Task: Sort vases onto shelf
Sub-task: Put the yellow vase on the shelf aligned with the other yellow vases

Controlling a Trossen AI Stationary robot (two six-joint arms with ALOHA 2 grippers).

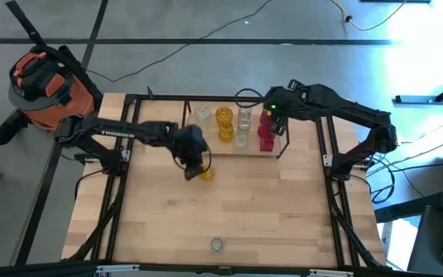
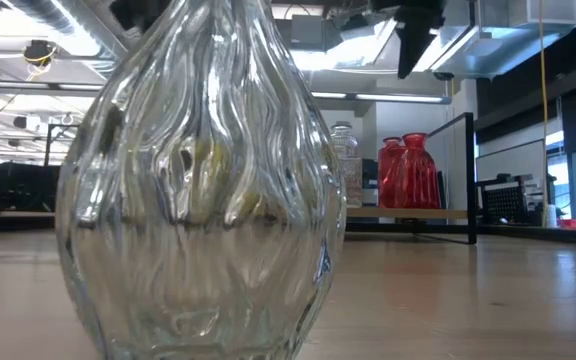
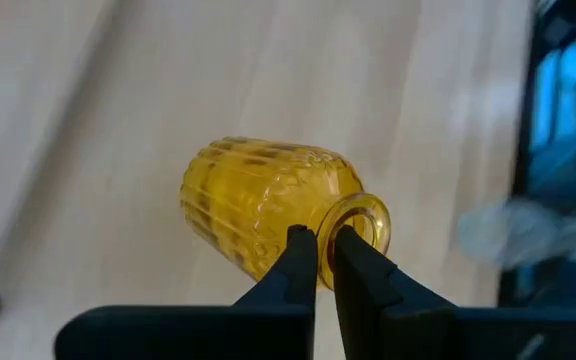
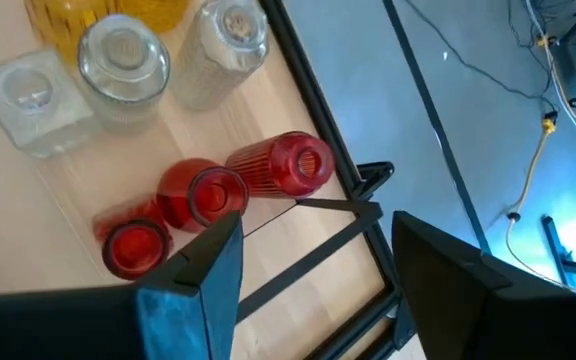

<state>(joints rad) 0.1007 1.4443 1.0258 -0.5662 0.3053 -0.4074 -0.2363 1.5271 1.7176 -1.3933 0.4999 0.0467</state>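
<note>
The left arm reaches across the table [image 1: 237,208], its left gripper [image 3: 316,262] low over the boards, fingers pinched on the rim of a yellow vase [image 3: 268,205] held upright near the table's middle, just in front of the shelf [image 1: 279,148]. The right gripper [image 4: 313,265] hovers above the shelf's red vases [image 4: 208,195], fingers spread, holding nothing. A clear vase [image 1: 217,245] stands alone at the near edge. An orange vacuum [image 1: 41,85] sits on the grey floor.

Around the left tool [image 1: 198,171] the counter [image 1: 268,208] lies bare to the front and sides, while under the right tool [image 1: 277,123] crowded vases [image 1: 241,127] and the shelf [image 1: 281,146] posts block descent.
</note>
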